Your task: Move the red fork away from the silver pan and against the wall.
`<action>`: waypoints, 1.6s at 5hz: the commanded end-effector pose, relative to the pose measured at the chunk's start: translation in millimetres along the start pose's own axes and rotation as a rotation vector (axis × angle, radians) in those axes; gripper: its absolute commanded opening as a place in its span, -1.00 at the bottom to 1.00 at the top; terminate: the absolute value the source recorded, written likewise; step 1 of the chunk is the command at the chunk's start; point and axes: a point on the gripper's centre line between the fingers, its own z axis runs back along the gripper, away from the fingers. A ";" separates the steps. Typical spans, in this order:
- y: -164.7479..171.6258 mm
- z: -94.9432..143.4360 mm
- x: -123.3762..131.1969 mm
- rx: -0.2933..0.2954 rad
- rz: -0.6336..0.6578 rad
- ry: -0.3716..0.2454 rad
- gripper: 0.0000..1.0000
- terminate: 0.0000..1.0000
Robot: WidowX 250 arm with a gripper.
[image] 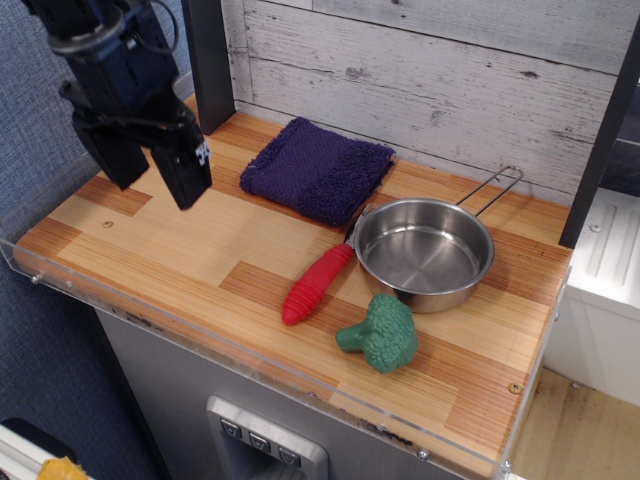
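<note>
The red fork (316, 283) lies on the wooden counter, ribbed handle toward the front. Its silver head points back and right, touching the left rim of the silver pan (424, 253). The pan sits upright at the right, its wire loop handle pointing back right toward the wall. My gripper (155, 172) hangs above the counter's left end, far left of the fork. Its two dark fingers (187, 172) point down, spread apart, with nothing between them.
A purple cloth (315, 169) lies at the back against the white plank wall (430, 80). A green toy broccoli (382, 333) sits in front of the pan. A dark post (208, 60) stands at the back left. A clear acrylic lip (250, 350) lines the front edge.
</note>
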 end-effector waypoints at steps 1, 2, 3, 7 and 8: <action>-27.6 -19.5 23.0 0.025 -0.021 -0.016 1.00 -1.00; -41.1 -27.4 24.8 0.058 0.040 0.016 1.00 -1.00; -51.0 -43.6 15.6 0.031 0.063 0.042 1.00 -1.00; -64.9 -96.6 18.5 -0.128 0.079 0.020 1.00 -1.00; -77.6 -101.7 28.2 -0.135 0.053 0.022 1.00 -1.00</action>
